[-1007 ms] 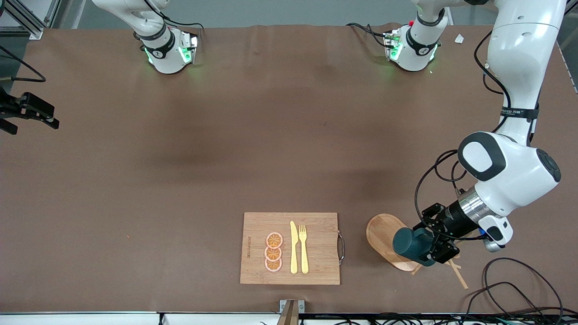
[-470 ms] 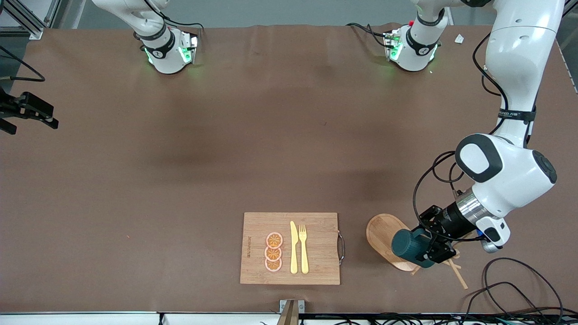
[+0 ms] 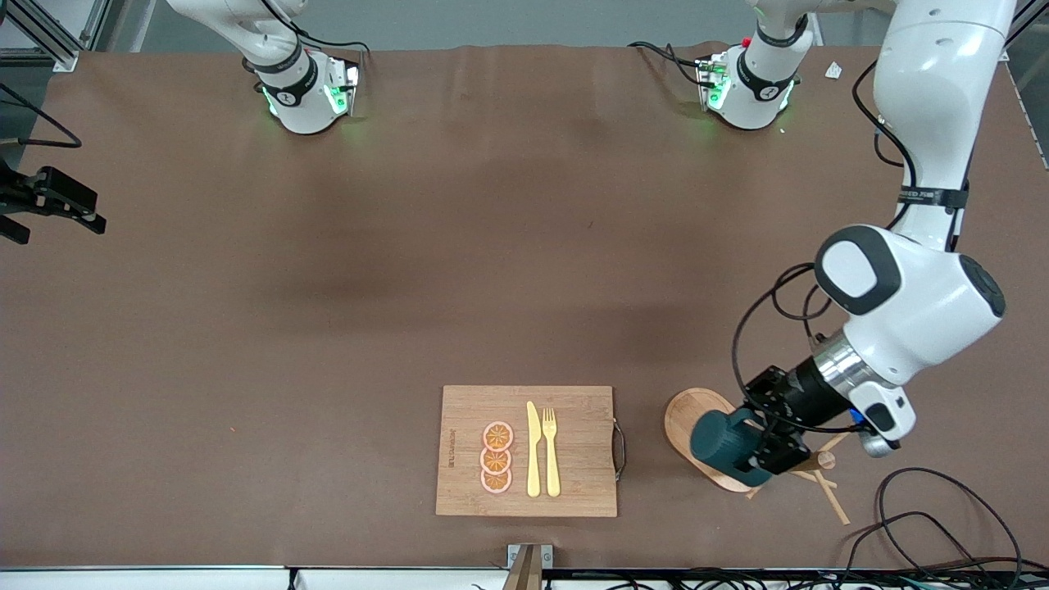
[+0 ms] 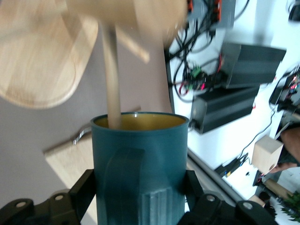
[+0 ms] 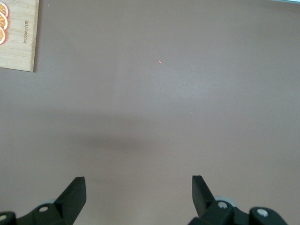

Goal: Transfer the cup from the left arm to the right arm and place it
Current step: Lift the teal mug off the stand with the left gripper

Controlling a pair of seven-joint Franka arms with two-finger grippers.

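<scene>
Writing: the left arm's forearm band carries small white lettering, too small to read. The bamboo cutting board (image 3: 526,451) has a mark burned along the edge toward the right arm's end, also unreadable.

The cup (image 3: 724,442) is held lifted and tipped on its side by the left gripper (image 3: 766,449), over the oval wooden base of the mug rack near the left arm's end of the table. Its long axis runs roughly level, the closed base toward the right arm's end, the mouth turned back toward the gripper's wrist. In the left wrist view the cup (image 4: 139,166) shows its handle facing the camera and a tan inside, with the black fingers (image 4: 84,190) pinching its ribbed sides.

The rack's wooden pegs stick out, near the table edge closest to the camera. On the board: three orange slices (image 3: 497,457), a yellow knife (image 3: 533,449) and a fork (image 3: 550,451).

The right gripper (image 3: 61,205) waits at the right arm's end, its fingers (image 5: 75,192) spread over bare brown tabletop (image 5: 154,103). The middle of the table lies open between the arms.
</scene>
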